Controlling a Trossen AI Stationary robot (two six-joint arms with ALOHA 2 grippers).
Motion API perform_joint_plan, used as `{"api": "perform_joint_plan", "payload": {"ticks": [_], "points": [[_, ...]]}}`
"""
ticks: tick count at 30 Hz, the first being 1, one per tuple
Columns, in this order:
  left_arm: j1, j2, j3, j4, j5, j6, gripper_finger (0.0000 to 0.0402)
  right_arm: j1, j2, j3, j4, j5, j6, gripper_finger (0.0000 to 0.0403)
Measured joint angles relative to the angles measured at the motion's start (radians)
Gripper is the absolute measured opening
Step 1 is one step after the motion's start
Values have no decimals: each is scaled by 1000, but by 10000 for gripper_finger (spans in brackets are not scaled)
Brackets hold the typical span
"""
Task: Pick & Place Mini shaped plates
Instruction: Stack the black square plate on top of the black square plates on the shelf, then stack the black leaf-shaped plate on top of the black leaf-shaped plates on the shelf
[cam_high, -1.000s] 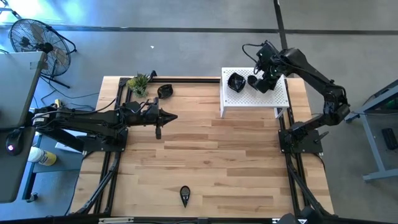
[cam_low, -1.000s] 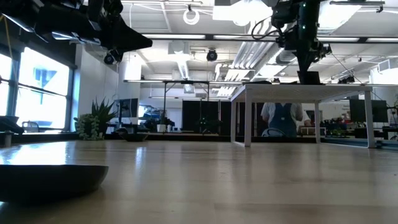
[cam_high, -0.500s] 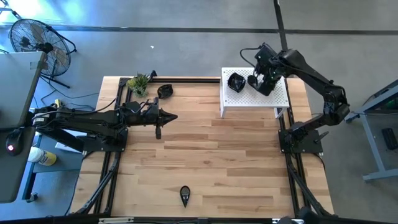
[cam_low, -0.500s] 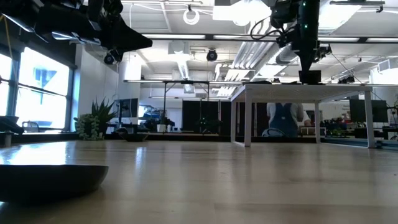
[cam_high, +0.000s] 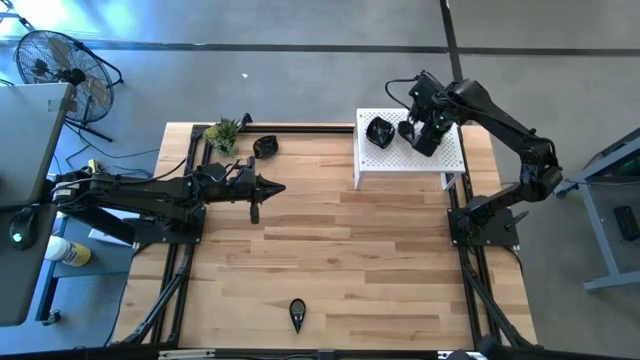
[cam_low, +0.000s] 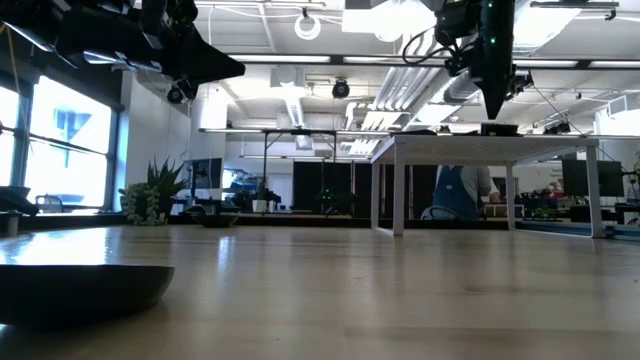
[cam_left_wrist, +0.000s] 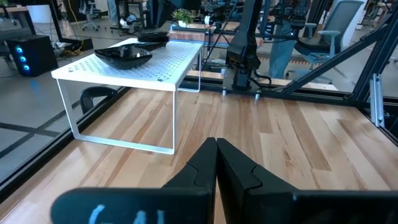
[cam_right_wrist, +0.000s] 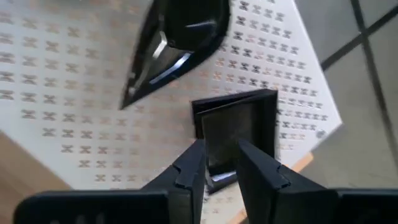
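Three plates rest on the white platform (cam_high: 440, 160); right gripper (cam_right_wrist: 219, 163), fingers narrowly parted above the square plate (cam_right_wrist: 239, 127), should lift clear vertically.

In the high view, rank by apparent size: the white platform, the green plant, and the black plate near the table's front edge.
1. white platform
2. green plant
3. black plate at the front edge, slightly smaller than the plant

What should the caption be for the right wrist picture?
Right gripper open above a square black plate on the white platform.
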Motion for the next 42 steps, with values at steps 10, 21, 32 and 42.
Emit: {"api": "perform_joint_plan", "payload": {"ticks": [10,21,32,42], "points": [[0,0,0,0,3,0,5,0,0,0,-29,-26,1,5],[0,7,0,-7,32,-20,5,120,-156,-58,251,-248,55,1],[10,37,14,-49,-101,-128,5,398,-466,-438,712,-243,192,1],[247,69,157,-411,-53,-150,1,613,-568,-670,1033,-197,221,2]]}}
